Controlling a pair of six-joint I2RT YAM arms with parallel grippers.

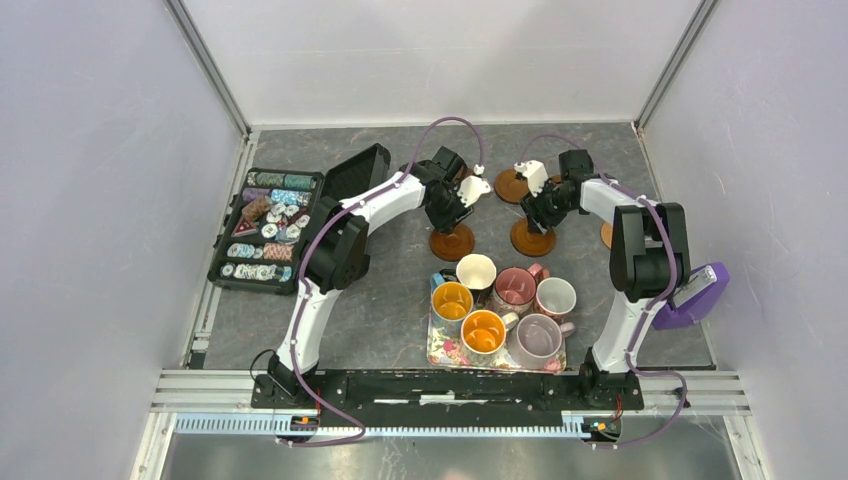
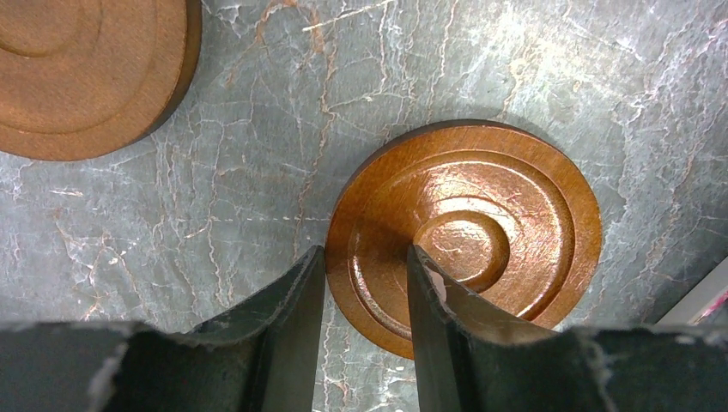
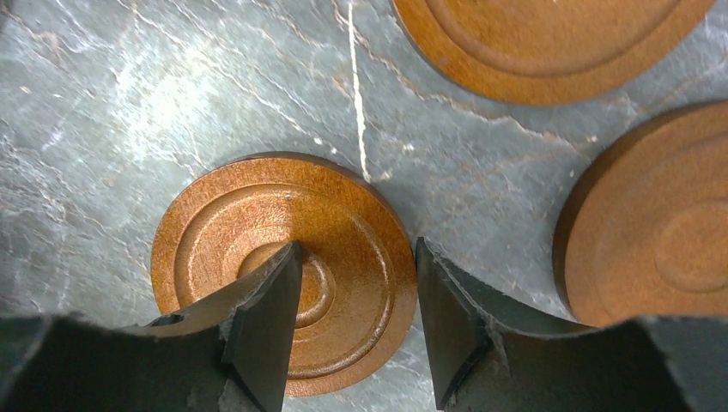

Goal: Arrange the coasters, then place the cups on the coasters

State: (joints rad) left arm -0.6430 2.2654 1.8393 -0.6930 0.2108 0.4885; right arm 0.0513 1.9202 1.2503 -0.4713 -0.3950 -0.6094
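Lying flat: the left coaster (image 2: 481, 215) and the right coaster (image 3: 215, 232) sat on the table (image 2: 257, 172), apart from each other, beyond the tray (image 1: 441, 353).
Coaster make: round brown discs with a glossy grained face, turned in raised rings round a central boss, with darker rims.
Other coasters (image 3: 549, 34): same brown ringed make; two lay near the right coaster without touching it, and one showed at the corner of the left wrist view.
Table: grey sheet veined with white and rust-coloured cracks like marble, with patches of glare.
Left claw (image 2: 365, 275): released, jaws partway apart. Its dark, rough-edged fingers (image 2: 292, 326) straddled the left coaster's rim, one over bare table and one over the ringed face. It grasped nothing; whether the tips pressed down could not be told.
Right claw (image 3: 356, 257): released, with a wider gap. One finger was over the right coaster's boss, the other just outside its rim. It grasped nothing.
Cups (image 1: 538, 340): six glazed, handled mugs crowded on the rectangular floral tray at the near edge, none on a coaster.
Chip case (image 1: 265, 230): black, open, with rows of multicoloured chips, at the table's left side.
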